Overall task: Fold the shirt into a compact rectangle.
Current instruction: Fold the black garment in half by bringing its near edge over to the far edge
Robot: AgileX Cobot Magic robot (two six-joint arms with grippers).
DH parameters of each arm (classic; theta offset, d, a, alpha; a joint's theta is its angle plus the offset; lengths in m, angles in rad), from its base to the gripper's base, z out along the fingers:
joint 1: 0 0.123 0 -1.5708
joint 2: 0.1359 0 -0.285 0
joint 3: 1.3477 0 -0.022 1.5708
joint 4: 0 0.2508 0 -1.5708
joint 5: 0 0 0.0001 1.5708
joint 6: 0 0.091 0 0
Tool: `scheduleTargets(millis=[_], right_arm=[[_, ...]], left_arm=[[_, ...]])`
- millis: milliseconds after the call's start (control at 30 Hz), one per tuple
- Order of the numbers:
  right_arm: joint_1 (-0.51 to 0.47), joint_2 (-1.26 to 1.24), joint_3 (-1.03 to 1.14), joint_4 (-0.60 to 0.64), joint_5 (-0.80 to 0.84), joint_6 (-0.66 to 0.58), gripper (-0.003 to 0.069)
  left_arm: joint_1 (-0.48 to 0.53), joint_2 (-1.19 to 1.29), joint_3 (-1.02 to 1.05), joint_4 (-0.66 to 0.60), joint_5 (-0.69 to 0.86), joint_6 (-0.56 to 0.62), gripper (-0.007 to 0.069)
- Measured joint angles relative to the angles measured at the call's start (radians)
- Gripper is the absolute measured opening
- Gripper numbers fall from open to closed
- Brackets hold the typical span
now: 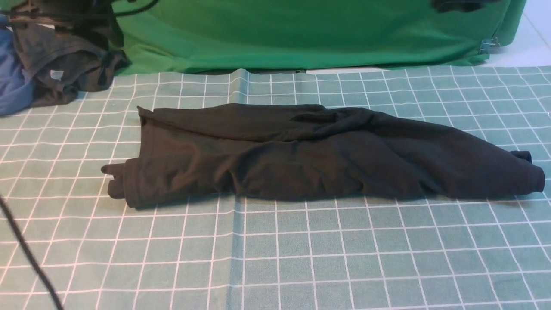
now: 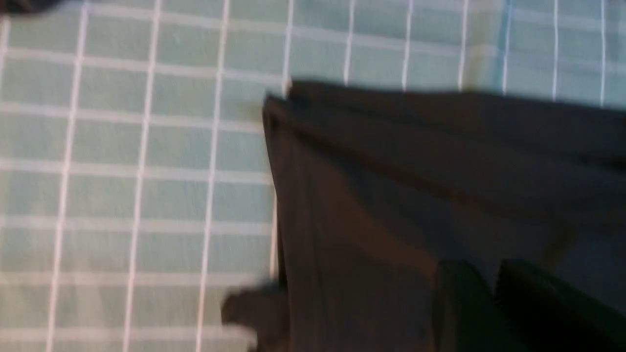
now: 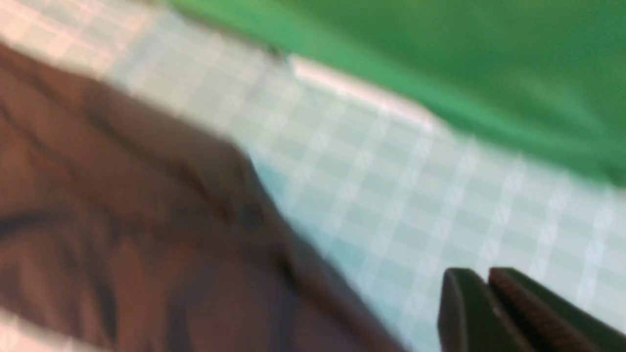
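Shirt (image 1: 310, 150), black, one item.

- **Fingers:** the left gripper (image 2: 489, 270) is pinched together on nothing, poised over the shirt's squared end. The right gripper (image 3: 481, 274) is likewise clenched and empty, over bare checked cloth (image 1: 275, 249) just beside the shirt's edge. Both wrist views are blurred.
- **Arms:** both barely show at the top of the front view. Judged reason: empty fingers held clear let the fabric settle between folds.
- **Condition:** the shirt lies as a long rumpled band across the checked cloth, print hidden. One end is square, the other tapers to a cuff. Crosswise folds are not yet made.
- **Behind the shirt:** green curtain (image 1: 301, 34).
- **Off its squared end:** heap of dark clothes (image 1: 64, 60) beside blue cloth (image 1: 13, 86).
- **Nearer than the shirt:** cable (image 1: 26, 254).
- **Containers:** none in view.
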Motion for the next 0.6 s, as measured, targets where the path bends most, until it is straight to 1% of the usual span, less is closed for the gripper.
scheduleTargets(millis=[33, 67, 100, 200, 233, 333, 433, 467, 500, 533, 567, 600], right_arm=[[-0.022, -0.007, 0.0, 0.0, 0.063, 0.0, 0.0034], [-0.026, -0.008, 0.0, -0.001, 0.075, 0.0, 0.0033], [-0.059, -0.013, 0.011, 0.0, 0.133, 0.001, 0.0028], [-0.095, -0.025, 0.062, 0.032, 0.174, -0.006, 0.0025], [-0.101, -0.03, 0.088, 0.048, 0.182, -0.013, 0.0024], [-0.103, -0.035, 0.132, 0.076, 0.184, -0.036, 0.0024], [-0.103, -0.036, 0.203, 0.143, 0.163, -0.084, 0.0024], [-0.103, -0.036, 0.219, 0.154, 0.153, -0.091, 0.0024], [-0.103, -0.036, 0.239, 0.165, 0.141, -0.099, 0.0024], [-0.103, -0.036, 0.241, 0.165, 0.138, -0.101, 0.0024], [-0.103, -0.036, 0.26, 0.177, 0.124, -0.106, 0.0024], [-0.103, -0.036, 0.265, 0.181, 0.117, -0.107, 0.0024]], left_arm=[[-0.011, -0.03, 0.072, 0.0, -0.001, 0.0, 0.0029], [-0.013, -0.037, 0.072, 0.0, -0.003, 0.0, 0.0027], [-0.04, -0.094, 0.208, 0.0, -0.032, 0.001, 0.0011], [-0.078, -0.144, 0.399, 0.002, -0.118, 0.002, 0.001], [-0.095, -0.15, 0.461, 0.015, -0.165, 0.003, 0.0022], [-0.108, -0.146, 0.538, 0.056, -0.214, -0.013, 0.006], [-0.11, -0.121, 0.57, 0.145, -0.238, -0.097, 0.0187], [-0.11, -0.111, 0.571, 0.173, -0.242, -0.118, 0.0241], [-0.11, -0.099, 0.571, 0.197, -0.258, -0.136, 0.0311], [-0.11, -0.096, 0.571, 0.199, -0.261, -0.139, 0.0323], [-0.11, -0.075, 0.571, 0.21, -0.289, -0.151, 0.0433], [-0.11, -0.065, 0.571, 0.212, -0.299, -0.16, 0.0481]])
